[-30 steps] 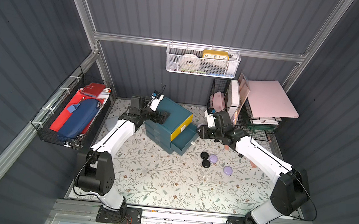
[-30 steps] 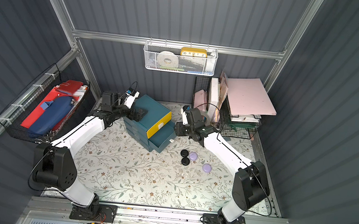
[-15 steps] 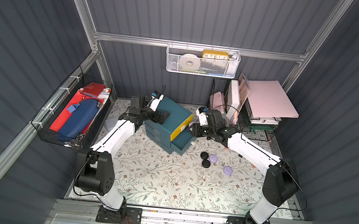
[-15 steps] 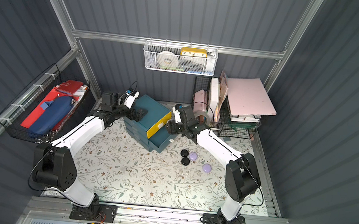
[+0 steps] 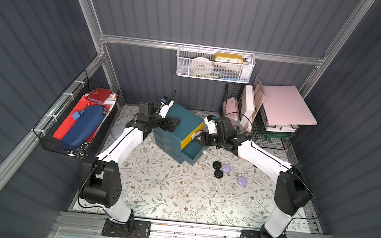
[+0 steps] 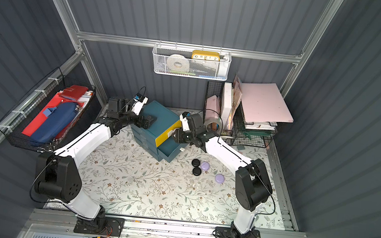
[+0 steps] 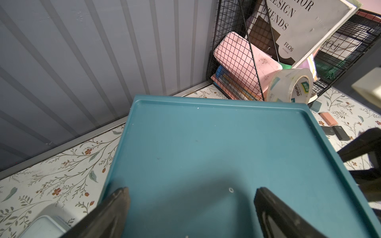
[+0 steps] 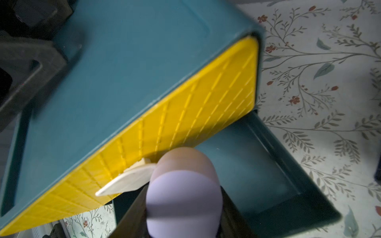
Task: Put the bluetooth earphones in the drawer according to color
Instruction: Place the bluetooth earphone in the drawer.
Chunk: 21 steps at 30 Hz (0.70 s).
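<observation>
Right pincer [image 5: 199, 139], frame centre, pinching lavender earphone case [image 8: 183, 185]; open teal drawer [image 5: 190, 150] just below it in frame. Left pincer [image 7: 191, 208] spread over cabinet [image 7: 206, 144].

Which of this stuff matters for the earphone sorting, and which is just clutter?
Job: lavender case in right hand; two loose lavender cases; two black cases; teal cabinet; its open drawer.
Clutter: tape roll; pink chip; yellow clock; blue pouch.

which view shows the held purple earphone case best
Right wrist view: the purple case fills the foreground by the open teal drawer. In both top views it is lost at the right end effector; the left wrist view misses it.
</observation>
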### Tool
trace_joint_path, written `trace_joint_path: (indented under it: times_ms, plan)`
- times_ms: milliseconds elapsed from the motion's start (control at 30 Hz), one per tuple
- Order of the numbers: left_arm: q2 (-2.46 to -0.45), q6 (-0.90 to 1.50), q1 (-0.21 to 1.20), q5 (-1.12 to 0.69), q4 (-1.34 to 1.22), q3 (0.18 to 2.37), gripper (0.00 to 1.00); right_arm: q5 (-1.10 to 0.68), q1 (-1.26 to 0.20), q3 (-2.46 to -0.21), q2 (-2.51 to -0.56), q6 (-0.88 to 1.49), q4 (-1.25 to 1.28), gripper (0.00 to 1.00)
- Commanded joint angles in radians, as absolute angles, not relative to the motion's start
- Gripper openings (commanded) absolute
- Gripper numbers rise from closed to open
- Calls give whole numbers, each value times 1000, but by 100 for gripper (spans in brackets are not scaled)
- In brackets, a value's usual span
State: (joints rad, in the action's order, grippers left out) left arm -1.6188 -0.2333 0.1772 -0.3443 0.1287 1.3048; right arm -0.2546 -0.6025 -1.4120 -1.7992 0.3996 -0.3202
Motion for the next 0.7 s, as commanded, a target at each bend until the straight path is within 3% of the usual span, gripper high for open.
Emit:
trace_joint_path:
  times_ms: [0, 367, 667]
  plan:
    - [-1666, -190, 179, -329, 318, 1266, 99, -285, -618, -1448, -1812, 412, -288, 0]
    - [-1672, -191, 179, -331, 318, 1266, 99, -281, -623, -1447, -1824, 420, -292, 1]
    - [-1675, -192, 179, -323, 319, 1265, 99, -275, -624, -1439, -1833, 427, -294, 43]
